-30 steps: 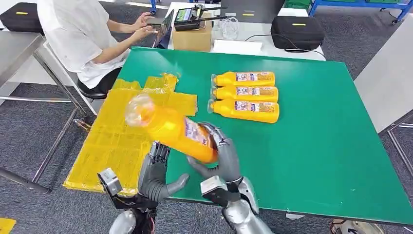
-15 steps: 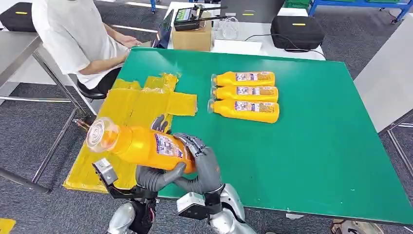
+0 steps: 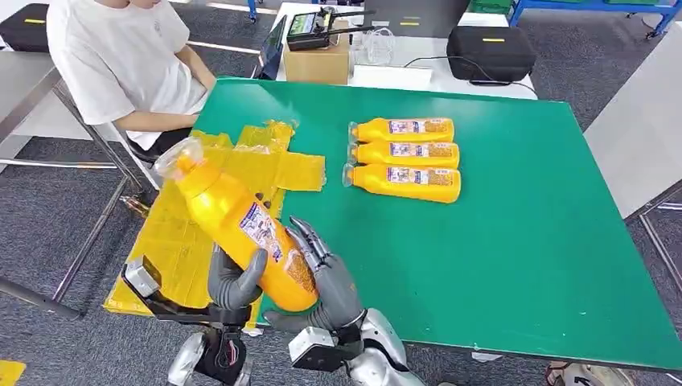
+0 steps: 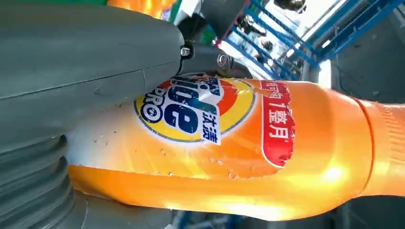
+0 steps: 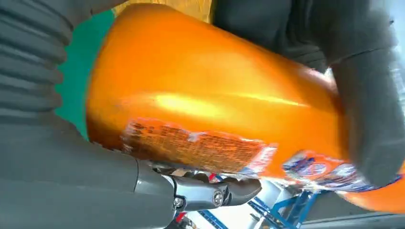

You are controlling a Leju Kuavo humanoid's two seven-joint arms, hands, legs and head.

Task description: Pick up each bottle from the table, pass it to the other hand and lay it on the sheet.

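Bottle (image 3: 241, 229) in our left hand, held in the air above the near left corner of the green table (image 3: 515, 241), tilted so its clear cap points up and away to the left, over the yellow sheet (image 3: 181, 241). Our left hand (image 3: 233, 281) wraps the lower body from the left side, thumb laid across the front just below the label; in the left wrist view the thick grey thumb (image 4: 86, 67) presses on the orange bottle (image 4: 239, 157) right at its round logo. Our right hand (image 3: 326, 277) cups the base from the right, fingers (image 3: 310, 241) spread upward along the side of the bottle and touching it; in the right wrist view the bottle (image 5: 200, 95) sits between the grey thumb (image 5: 86, 176) and the darker fingers (image 5: 367, 124), which lie open along it. So only the left hand is closed on the bottle, the right one open and letting go.

Three more bottles (image 3: 406, 159) lie side by side further back on the table, caps pointing left, touching one another, just right of the sheet's far end. A person in a white shirt (image 3: 121, 64) sits at the far left corner. A cardboard box (image 3: 318, 60) and a black case (image 3: 490, 52) stand on the white table beyond
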